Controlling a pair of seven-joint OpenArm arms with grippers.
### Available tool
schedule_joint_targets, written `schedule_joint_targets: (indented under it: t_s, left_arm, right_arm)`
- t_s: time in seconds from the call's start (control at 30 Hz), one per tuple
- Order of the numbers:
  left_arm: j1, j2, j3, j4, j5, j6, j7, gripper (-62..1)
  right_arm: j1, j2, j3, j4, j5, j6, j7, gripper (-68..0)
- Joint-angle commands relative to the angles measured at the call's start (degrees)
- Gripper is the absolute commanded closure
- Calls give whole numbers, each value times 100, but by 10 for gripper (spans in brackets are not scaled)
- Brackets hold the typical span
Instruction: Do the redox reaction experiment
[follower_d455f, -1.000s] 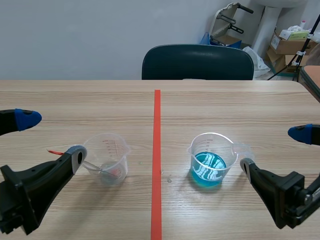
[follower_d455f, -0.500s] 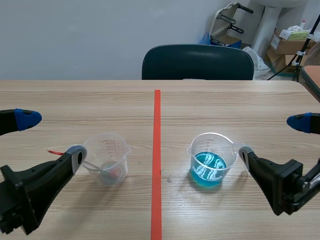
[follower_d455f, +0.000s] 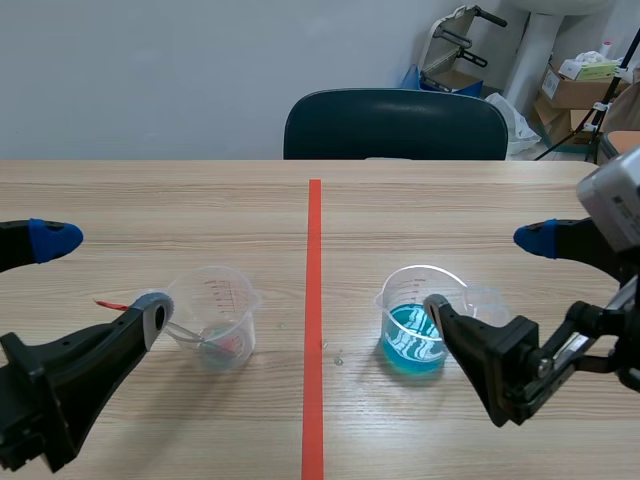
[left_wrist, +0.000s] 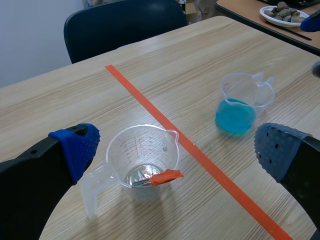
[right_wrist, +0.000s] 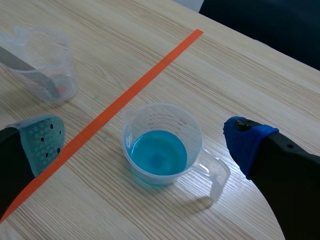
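A clear measuring cup with blue liquid (follower_d455f: 420, 322) (right_wrist: 161, 145) (left_wrist: 239, 102) stands right of the tape line, its handle (right_wrist: 215, 176) pointing toward the right arm. My right gripper (follower_d455f: 486, 272) (right_wrist: 144, 137) is open, with its fingers near this cup and neither touching it. Left of the line stands a second clear cup (follower_d455f: 212, 318) (left_wrist: 142, 160) (right_wrist: 42, 62) that holds a metal piece with an orange-red end (left_wrist: 167, 176). My left gripper (follower_d455f: 100, 275) (left_wrist: 177, 150) is open near that cup's handle side, holding nothing.
A dark chair (follower_d455f: 395, 125) stands at the table's far edge. Cardboard boxes (follower_d455f: 580, 90) sit on the floor at the back right. In the left wrist view a plate of stones (left_wrist: 282, 10) lies on another table beyond the blue cup.
My right gripper has moved left and forward, and its fingers are now near the blue cup. The left arm and both cups have stayed where they were.
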Motion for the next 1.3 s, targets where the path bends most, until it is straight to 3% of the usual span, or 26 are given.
schedule_joint_targets:
  t_s: [0.0,0.2,0.53,0.9,1.1,1.27]
  left_arm:
    - [170,-24,-17,68,-33,33,-186,-623]
    - [658,-271,-153,68,232,35,-710,-623]
    - [1672,-367,-964,66,319,35,-1585,-623]
    - [2870,-365,-1368,-166,1220,31,-2953,-623]
    - [3189,-363,-1368,-439,1604,-35,-3447,-623]
    - [3244,-363,-1368,-614,1864,-79,-3818,-623]
  right_arm:
    - [118,46,-68,96,13,-24,28,-679]
    - [398,46,-494,96,-103,-24,-59,-679]
    - [1027,267,-1360,96,-116,-24,-197,-679]
    - [1965,363,-2529,79,-321,-24,-595,-679]
    - [2498,363,-3176,70,-398,-24,-758,-679]
    - [2986,363,-3598,70,-404,-22,-1174,-679]
